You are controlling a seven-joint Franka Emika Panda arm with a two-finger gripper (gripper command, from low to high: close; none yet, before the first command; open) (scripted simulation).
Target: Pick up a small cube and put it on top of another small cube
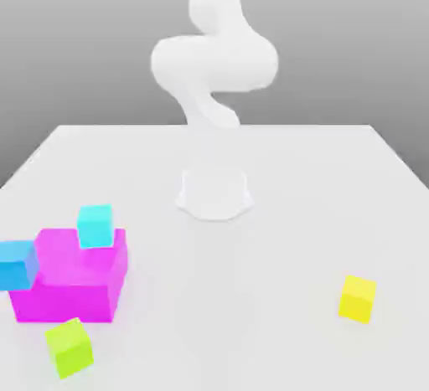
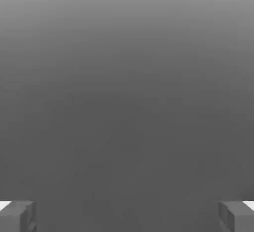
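- Gripper [image 2: 127, 217] wide, nothing between fingers
- Lime cube [image 1: 69, 348] near magenta block [image 1: 69, 276]
- Yellow cube [image 1: 358, 299] well apart, exterior view's right

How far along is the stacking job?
Done: nothing visible; the lime-green cube sits on the table, nothing stacked on it. In hand: nothing, fingers wide apart and empty. Left: pick up a small cube, place it on another.

tbh my small lime-green cube [image 1: 69, 348] is plain n matte, sitting a bit skewed on the counter [image 1: 276, 297], near the magenta block [image 1: 70, 276]
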